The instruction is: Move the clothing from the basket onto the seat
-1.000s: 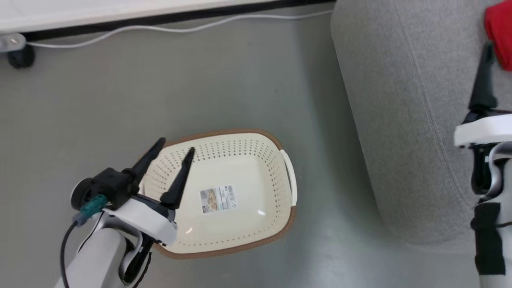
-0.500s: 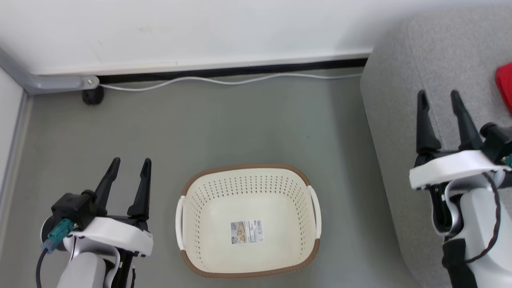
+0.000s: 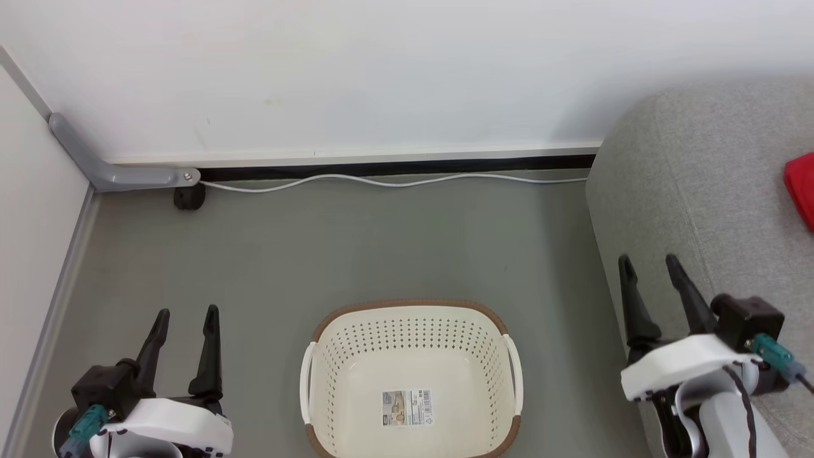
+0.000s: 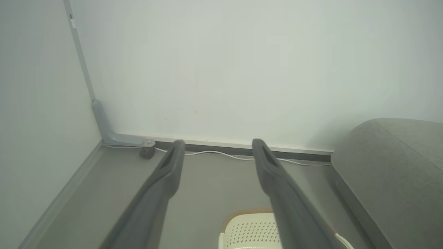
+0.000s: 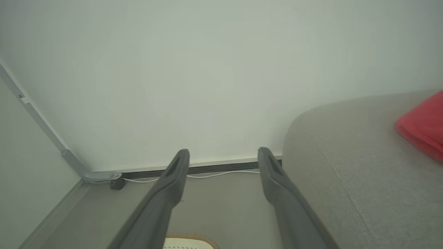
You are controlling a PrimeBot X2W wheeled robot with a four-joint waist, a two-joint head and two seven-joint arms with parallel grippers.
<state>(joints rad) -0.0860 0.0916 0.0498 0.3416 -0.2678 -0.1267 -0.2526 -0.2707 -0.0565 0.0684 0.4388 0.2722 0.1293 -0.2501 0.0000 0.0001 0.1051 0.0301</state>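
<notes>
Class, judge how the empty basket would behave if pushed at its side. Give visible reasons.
The basket is perforated plastic and empty, so probably light. Its wide flat bottom suggests sliding over the smooth floor, not tipping. Thin walls may flex.

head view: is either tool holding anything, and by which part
Nothing is held. The left tool and right tool are both open and bare; the clothing lies on the seat.

Bright, even, diffuse indoor light across every view. Soft shadow on the wall [image 3: 572, 121] above the seat [image 3: 699, 191] and on the floor [image 3: 547, 254] beside it. Reads crisp in the head view; hazier, greenish and low in contrast in both wrist views, with slightly soft fingers on the left tool [image 4: 218, 141] and right tool [image 5: 223, 150].
</notes>
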